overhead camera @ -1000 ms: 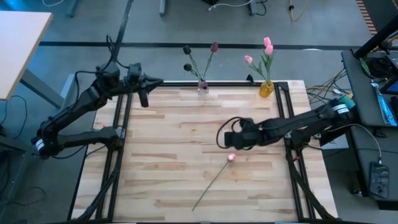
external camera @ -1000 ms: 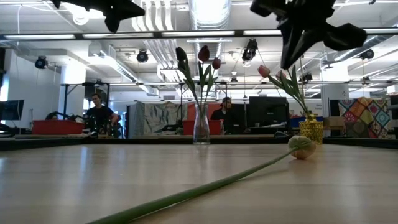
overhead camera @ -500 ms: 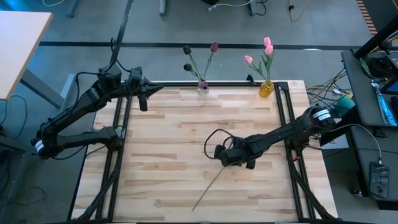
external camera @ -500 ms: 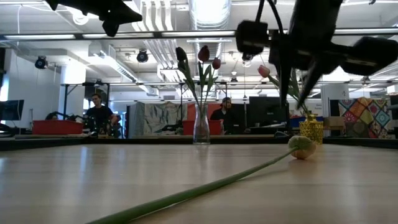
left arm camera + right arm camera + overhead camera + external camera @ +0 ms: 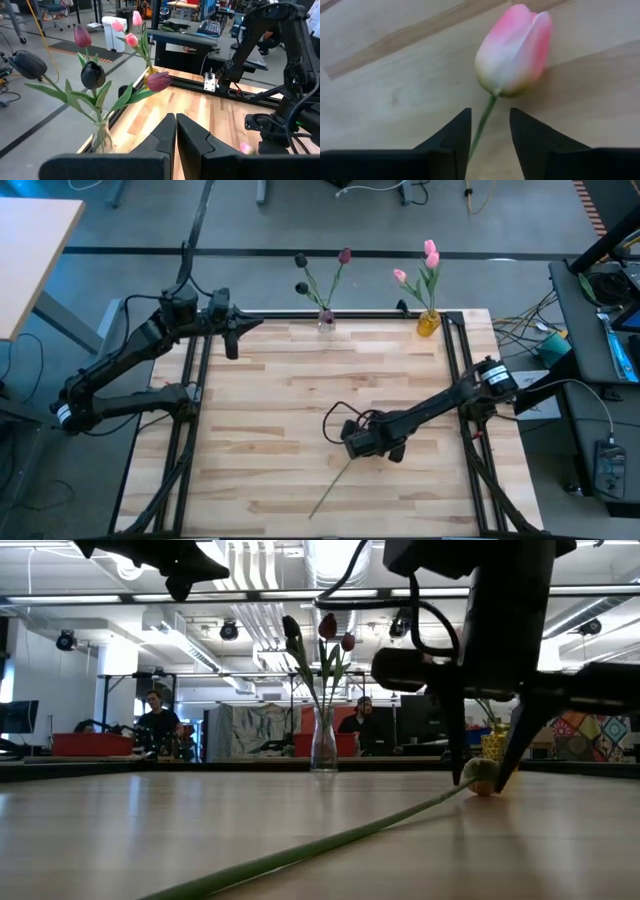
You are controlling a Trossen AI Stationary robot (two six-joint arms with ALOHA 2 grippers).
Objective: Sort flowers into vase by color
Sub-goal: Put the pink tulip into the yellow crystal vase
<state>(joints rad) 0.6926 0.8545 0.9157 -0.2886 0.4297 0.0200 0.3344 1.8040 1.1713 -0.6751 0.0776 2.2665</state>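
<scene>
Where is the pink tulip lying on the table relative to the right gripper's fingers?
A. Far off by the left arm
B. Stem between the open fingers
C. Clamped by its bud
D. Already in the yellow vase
B: the right wrist view shows the right gripper open, with the pink tulip lying flat, its stem running between the fingers.

Light wooden plank table top [image 5: 300, 400]: directly beneath my right fingers [image 5: 451, 137]. Black metal table frame [image 5: 195, 380]: borders it, near my left fingers [image 5: 162, 137]. White bin [image 5: 111, 32]: well ahead of my left fingers. Person in dark top [image 5: 160, 725] and long red box [image 5: 92, 744]: far beyond both.
</scene>
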